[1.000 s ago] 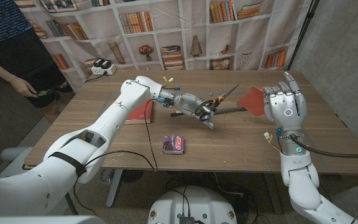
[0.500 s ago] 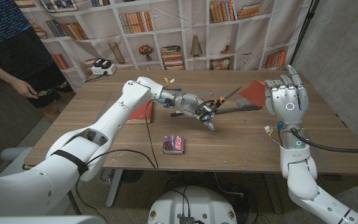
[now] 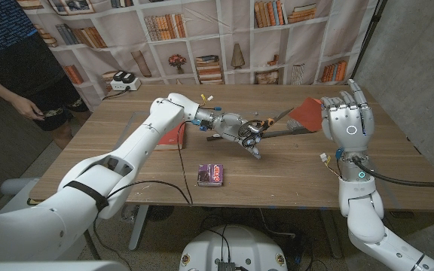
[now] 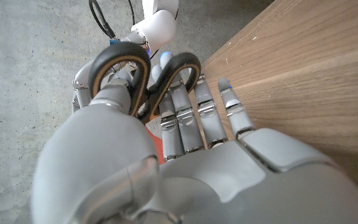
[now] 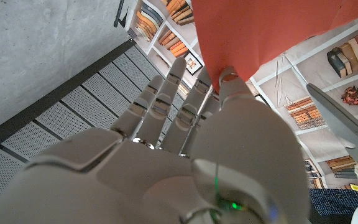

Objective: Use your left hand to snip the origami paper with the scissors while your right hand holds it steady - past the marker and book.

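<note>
My left hand reaches across the table's middle and grips the scissors, its fingers through the black handle loops. The blades are closed and point at the red origami paper, their tips close to its edge. My right hand stands upright at the right and holds the paper off the table, pinched between thumb and fingers; the red sheet spreads out beyond them. One grey blade shows beside it. A red book lies under my left forearm.
A small purple box lies near the table's front edge. A white device sits at the far left corner. A person stands beside the table's left end. Bookshelf backdrop behind.
My right hand has barely moved and still holds the red paper. The left hand with the scissors has kept its place.
</note>
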Motion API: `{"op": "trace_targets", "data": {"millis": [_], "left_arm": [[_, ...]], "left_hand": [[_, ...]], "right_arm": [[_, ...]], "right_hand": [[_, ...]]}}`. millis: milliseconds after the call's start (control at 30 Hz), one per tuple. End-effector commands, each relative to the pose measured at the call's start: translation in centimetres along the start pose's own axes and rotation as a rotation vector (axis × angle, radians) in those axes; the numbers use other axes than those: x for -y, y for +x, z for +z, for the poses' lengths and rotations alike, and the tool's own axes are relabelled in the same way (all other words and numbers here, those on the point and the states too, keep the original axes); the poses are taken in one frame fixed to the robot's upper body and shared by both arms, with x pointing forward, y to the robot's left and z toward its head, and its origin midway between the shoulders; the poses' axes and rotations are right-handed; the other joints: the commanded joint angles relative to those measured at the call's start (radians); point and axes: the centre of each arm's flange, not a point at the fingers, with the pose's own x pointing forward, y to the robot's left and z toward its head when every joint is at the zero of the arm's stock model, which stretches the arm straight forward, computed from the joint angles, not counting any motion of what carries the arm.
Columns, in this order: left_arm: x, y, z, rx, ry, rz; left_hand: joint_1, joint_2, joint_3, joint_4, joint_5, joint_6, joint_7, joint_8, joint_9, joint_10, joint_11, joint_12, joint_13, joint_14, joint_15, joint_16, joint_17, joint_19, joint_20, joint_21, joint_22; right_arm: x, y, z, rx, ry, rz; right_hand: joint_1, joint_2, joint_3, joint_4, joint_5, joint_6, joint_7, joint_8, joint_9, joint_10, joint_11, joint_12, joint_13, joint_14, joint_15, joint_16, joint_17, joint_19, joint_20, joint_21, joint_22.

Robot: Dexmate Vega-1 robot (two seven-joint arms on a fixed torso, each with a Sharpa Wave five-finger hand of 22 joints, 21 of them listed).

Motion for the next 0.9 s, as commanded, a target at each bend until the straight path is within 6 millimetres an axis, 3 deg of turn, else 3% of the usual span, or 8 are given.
{"op": "trace_targets", "data": {"millis": [33,533,733,900], "left_arm": [[0.2,-0.7,0.2,-0.021,0.116,0.066],[0.4,-1.4,0.7,-0.024,0.236,0.098],[0.2,-1.6,0.6,-0.008,0.241,0.096],[0.1,-1.7,0.5,-0.001,0.268,0.111]], "left_hand": [[-0.004,-0.037,0.041,0.061,0.007,0.010,0.006,-0.009,-0.004,0.042,-0.051,0.005,0.006,0.101,-0.102,-0.010,-0.003,0.004,0.004,-0.008,0.001],[-0.098,-0.160,-0.035,0.090,0.025,0.016,0.004,-0.027,-0.024,0.029,-0.051,0.004,0.004,0.098,-0.098,-0.017,-0.012,-0.011,0.005,-0.014,0.001],[-0.149,-0.208,-0.084,0.103,0.038,0.026,0.004,-0.031,-0.031,0.031,-0.053,0.005,0.002,0.103,-0.098,-0.015,-0.013,-0.013,0.004,-0.015,0.001],[-0.170,-0.217,-0.116,0.104,0.048,0.023,0.003,-0.033,-0.030,0.026,-0.054,0.005,0.003,0.102,-0.097,-0.015,-0.015,-0.016,0.005,-0.015,0.001]], "right_arm": [[-0.4,0.2,0.3,-0.004,0.007,0.001],[-0.6,0.6,0.9,-0.001,0.011,-0.002],[-0.5,0.7,1.2,0.007,0.010,0.004],[-0.6,0.8,1.4,0.020,0.007,0.011]], "right_hand": [[0.006,0.004,0.005,0.006,-0.002,0.030,-0.016,0.001,0.005,0.009,-0.003,-0.002,0.002,0.010,-0.079,-0.004,0.003,-0.006,-0.048,-0.001,0.002],[0.007,0.004,0.004,0.008,-0.002,0.030,-0.016,-0.002,0.004,0.010,-0.003,-0.006,0.003,0.010,-0.079,-0.006,0.003,-0.008,-0.046,-0.002,0.002],[0.008,0.004,0.004,0.008,-0.003,0.031,-0.016,-0.004,0.004,0.011,-0.003,-0.008,0.003,0.010,-0.079,-0.007,0.003,-0.009,-0.046,-0.002,0.002],[0.008,0.003,0.004,0.008,-0.003,0.031,-0.016,-0.004,0.004,0.011,-0.003,-0.009,0.003,0.009,-0.079,-0.008,0.002,-0.010,-0.046,-0.003,0.002]]}}
